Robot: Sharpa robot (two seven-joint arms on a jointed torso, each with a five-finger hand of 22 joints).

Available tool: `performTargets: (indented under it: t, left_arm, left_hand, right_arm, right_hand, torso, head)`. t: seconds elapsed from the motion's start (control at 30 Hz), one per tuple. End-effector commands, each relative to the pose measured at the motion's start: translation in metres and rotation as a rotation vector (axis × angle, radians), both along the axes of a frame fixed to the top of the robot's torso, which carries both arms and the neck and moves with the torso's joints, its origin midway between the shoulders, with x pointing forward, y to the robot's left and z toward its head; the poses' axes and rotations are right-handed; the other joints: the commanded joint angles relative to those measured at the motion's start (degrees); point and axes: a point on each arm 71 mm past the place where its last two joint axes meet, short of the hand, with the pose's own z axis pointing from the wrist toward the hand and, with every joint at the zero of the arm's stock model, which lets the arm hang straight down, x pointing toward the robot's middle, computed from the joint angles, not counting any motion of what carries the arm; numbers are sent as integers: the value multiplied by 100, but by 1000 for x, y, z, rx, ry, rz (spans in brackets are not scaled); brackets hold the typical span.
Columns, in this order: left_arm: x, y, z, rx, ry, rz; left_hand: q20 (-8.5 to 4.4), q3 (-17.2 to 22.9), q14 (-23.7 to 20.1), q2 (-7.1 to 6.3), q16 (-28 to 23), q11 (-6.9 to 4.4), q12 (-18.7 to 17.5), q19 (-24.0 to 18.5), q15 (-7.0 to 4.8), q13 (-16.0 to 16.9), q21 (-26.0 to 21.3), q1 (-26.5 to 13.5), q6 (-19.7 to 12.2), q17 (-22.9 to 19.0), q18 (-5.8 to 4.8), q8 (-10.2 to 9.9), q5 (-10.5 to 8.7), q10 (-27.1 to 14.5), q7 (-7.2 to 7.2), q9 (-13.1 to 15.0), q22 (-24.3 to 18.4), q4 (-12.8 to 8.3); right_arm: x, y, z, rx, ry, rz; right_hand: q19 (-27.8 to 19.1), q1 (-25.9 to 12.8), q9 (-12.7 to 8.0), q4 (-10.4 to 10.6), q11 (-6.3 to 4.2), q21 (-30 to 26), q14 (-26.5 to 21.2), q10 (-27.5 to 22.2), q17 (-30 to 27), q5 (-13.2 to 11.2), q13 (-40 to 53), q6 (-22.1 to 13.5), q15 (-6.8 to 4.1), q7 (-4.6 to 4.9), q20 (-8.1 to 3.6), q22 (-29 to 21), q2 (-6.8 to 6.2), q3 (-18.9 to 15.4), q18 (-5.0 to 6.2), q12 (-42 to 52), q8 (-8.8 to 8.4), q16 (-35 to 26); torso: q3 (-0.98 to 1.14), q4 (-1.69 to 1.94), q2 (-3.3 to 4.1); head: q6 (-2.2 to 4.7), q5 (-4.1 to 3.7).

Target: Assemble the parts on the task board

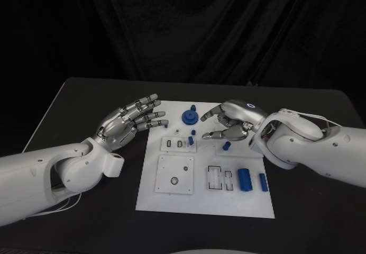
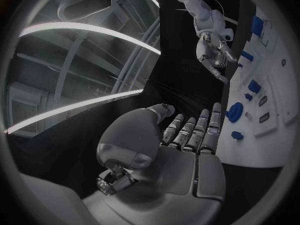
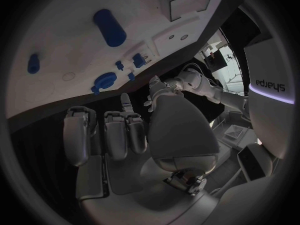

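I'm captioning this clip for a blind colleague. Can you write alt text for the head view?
Two white robot arms reach over a white board on a black table. The left robot hand hovers open at the board's left edge; the right robot hand curls above its upper right part. Small blue parts, including a cylinder, lie on the board.

One word can be read — "sharpa", in dark letters, seen upside down — on the white robot casing (image 3: 270,85) in the right wrist view, just above a glowing strip.
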Motion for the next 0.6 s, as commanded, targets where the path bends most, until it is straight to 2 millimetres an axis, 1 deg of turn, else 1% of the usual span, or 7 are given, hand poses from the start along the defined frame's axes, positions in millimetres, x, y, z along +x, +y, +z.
performTargets:
  t: [0.03,0.13,0.33,0.37,0.4,0.5,0.6]
  left_arm:
    - [6,-1,9,61,-51,77]
    - [12,-1,17,104,-83,112]
    - [21,-2,25,183,-126,157]
    - [24,-3,26,207,-134,166]
    - [27,-4,27,233,-140,173]
    - [34,-9,30,292,-146,189]
    - [42,-15,32,351,-136,195]
  left_hand:
    - [-26,77,487,-99,458,120,157,233,-64,163,170,-8,180,78,-26,53,39,586,27,19,71,1]
    - [-77,204,872,-204,814,207,496,571,-214,585,474,-1,453,104,75,102,86,1914,90,37,212,-25]
    - [-180,310,1460,-305,1410,125,745,950,-388,1016,989,-16,823,247,152,151,73,2731,193,54,482,53]
    - [-233,316,1680,-343,1655,28,842,1071,-481,1195,1192,-32,928,339,193,162,55,2959,201,59,595,118]
    - [-265,325,1751,-363,1791,-12,864,1104,-514,1310,1314,-34,973,395,210,160,39,3022,203,58,669,164]
    - [-368,308,2199,-418,2283,-294,1286,1335,-734,1746,1707,-72,1370,609,328,245,-38,3720,256,100,892,311]
    - [-564,363,2740,-646,3508,-727,2778,1626,-1160,2815,2817,-115,2332,1266,513,438,-127,3969,304,155,1576,734]
  right_arm:
    - [2,-12,2,179,135,-13]
    - [7,-28,2,268,198,-62]
    - [14,-50,1,411,301,-108]
    - [15,-55,1,444,326,-111]
    - [15,-59,0,478,350,-113]
    - [15,-69,-2,558,415,-101]
    - [13,-76,-5,634,477,-76]
  right_hand:
    - [167,-22,0,65,46,-15,523,597,1221,-16,1506,84,52,16,57,1055,93,-41,104,16,39,-18]
    - [117,-236,6,287,105,-85,499,597,1142,-5,1506,220,103,42,112,1010,390,-99,127,16,100,-68]
    - [-104,-728,15,292,96,-408,400,416,859,448,1309,450,113,12,158,802,1006,-178,227,-93,251,-258]
    - [-144,-768,12,298,94,-466,375,362,798,546,1252,459,110,7,156,767,1037,-204,243,-125,268,-300]
    - [-342,-932,11,305,83,-736,235,121,479,1250,1011,492,110,1,152,599,1102,-345,312,-270,312,-531]
    - [-739,-994,3,313,104,-1295,-73,-364,-97,1355,569,494,136,8,178,274,1317,-541,441,-555,407,-969]
    - [-1154,-1079,-14,301,147,-1853,-413,-886,-567,1322,150,440,196,48,228,-32,1511,-724,553,-842,463,-1346]
  torso:
    - [5,10,-24]
    - [36,4,-91]
    - [113,-16,-247]
    - [129,-26,-272]
    - [154,-41,-306]
    - [197,-34,-377]
    - [248,-56,-453]
  head:
    - [100,38]
    - [159,80]
    - [161,124]
    - [161,138]
    - [144,162]
    - [137,171]
    - [121,197]
